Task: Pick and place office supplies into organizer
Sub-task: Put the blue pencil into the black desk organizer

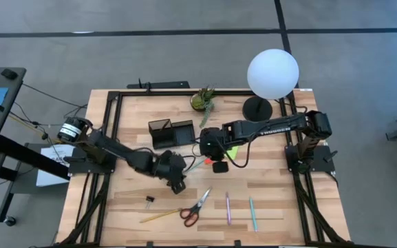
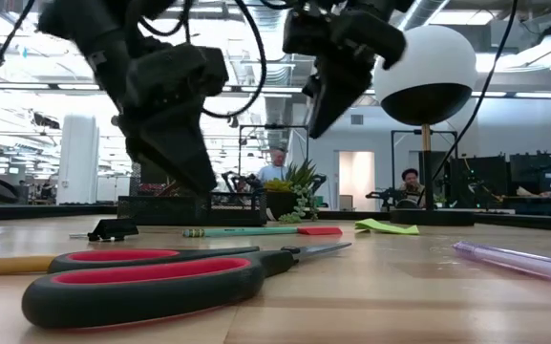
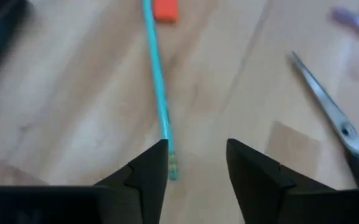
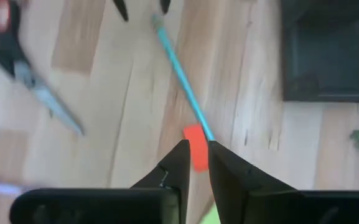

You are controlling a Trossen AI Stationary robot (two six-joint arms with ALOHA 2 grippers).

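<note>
A teal pencil [image 1: 195, 165] lies flat on the table between my two grippers, with a small orange eraser [image 1: 207, 160] beside its far end. My left gripper [image 3: 198, 163] is open and low over the pencil's near end [image 3: 170, 167], which shows just beside one finger. My right gripper [image 4: 197, 155] hangs well above the table [image 2: 321, 119], with only a narrow gap between its fingers. Through that gap the eraser [image 4: 195, 144] shows on the wood below. The black organizer [image 1: 172, 132] stands toward the far side of the table. Red-handled scissors [image 1: 197, 207] lie near the table's near edge.
A lime sticky pad [image 1: 232, 150] lies under the right arm. A black clip [image 1: 148, 200], a yellow pencil [image 1: 160, 215], a purple pen [image 1: 228, 207] and a teal pen [image 1: 253, 213] lie along the near side. The potted plant [image 1: 204, 100] and the lamp [image 1: 272, 74] stand at the far edge.
</note>
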